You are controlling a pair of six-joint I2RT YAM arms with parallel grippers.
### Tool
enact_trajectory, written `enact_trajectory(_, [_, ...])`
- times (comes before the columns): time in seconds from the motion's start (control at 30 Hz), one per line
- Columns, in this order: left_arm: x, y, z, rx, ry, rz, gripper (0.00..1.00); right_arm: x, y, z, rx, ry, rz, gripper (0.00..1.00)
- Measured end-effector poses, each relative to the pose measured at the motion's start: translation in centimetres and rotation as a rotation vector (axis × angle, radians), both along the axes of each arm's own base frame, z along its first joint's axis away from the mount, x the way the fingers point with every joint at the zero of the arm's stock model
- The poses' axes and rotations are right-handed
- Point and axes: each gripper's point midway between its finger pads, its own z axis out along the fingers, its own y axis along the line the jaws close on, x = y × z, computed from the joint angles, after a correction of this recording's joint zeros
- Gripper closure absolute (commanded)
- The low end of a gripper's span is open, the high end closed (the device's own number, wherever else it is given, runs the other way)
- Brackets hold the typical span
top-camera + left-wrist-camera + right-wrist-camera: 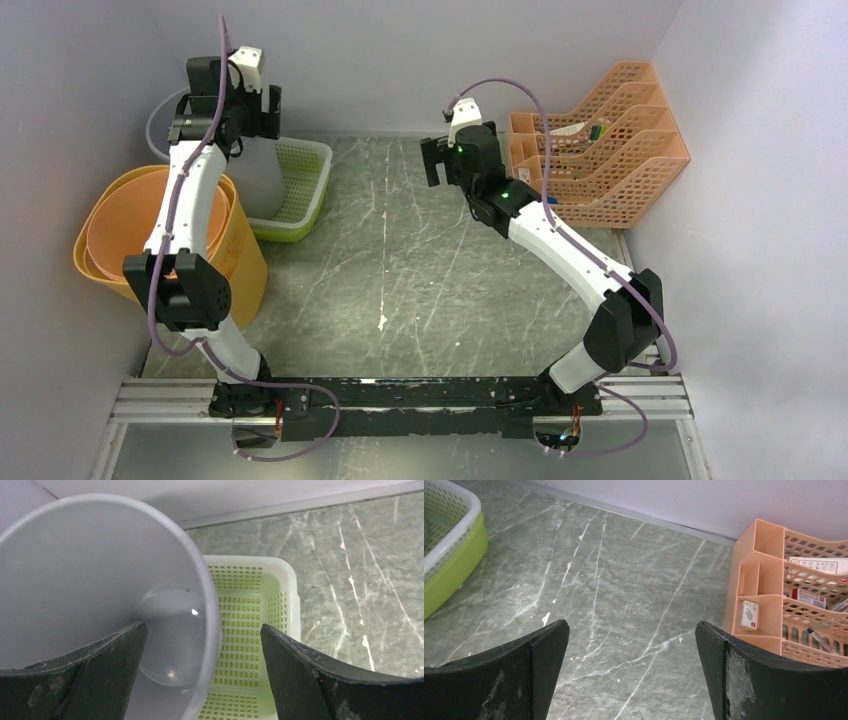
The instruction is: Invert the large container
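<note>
Plastics on a stone-look table top (624, 580), grey with white veins and a faint sheen.
The large container (75, 570) is smooth, glossy, translucent white plastic; the basket (250, 561) perforated green-and-white plastic; the desk organiser (769, 570) matt orange plastic.

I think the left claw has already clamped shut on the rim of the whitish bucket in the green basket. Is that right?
Not quite. The left gripper is open, not clamped. The left wrist view shows its jaws standing wide apart, with the rim of the whitish bucket between them and untouched. The bucket is indeed in the green basket.
</note>
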Motion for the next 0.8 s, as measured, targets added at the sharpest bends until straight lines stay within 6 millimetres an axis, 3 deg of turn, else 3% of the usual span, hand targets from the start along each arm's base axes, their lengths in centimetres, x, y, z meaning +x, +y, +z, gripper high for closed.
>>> enact_trajectory(0.3, [-0.2, -0.5, -1.9, -0.010, 0.063, -0.031, 0.00, 0.5, -1.2, -1.2, 0.010, 0.025, -0.022, 0.01])
enact_trajectory(0.57, [0.5, -0.1, -4.9, -0.007, 0.134, -0.011, 0.02, 0.7, -2.0, -2.1, 0.023, 0.043, -0.039, 0.03])
enact_trajectory(0.7, [0.5, 0.0, -5.2, -0.010, 0.140, -0.001, 0.22, 0.7, -2.1, -2.6, 0.024, 0.054, -0.039, 0.04])
enact_trajectory(0.73, [0.4, 0.0, -5.3, -0.010, 0.140, 0.003, 0.32, 0.7, -2.1, -2.6, 0.025, 0.054, -0.041, 0.04])
enact_trajectory(0.8, [0.1, 0.2, -5.5, -0.010, 0.145, 0.012, 0.69, 0.7, -2.1, -2.6, 0.028, 0.054, -0.041, 0.04])
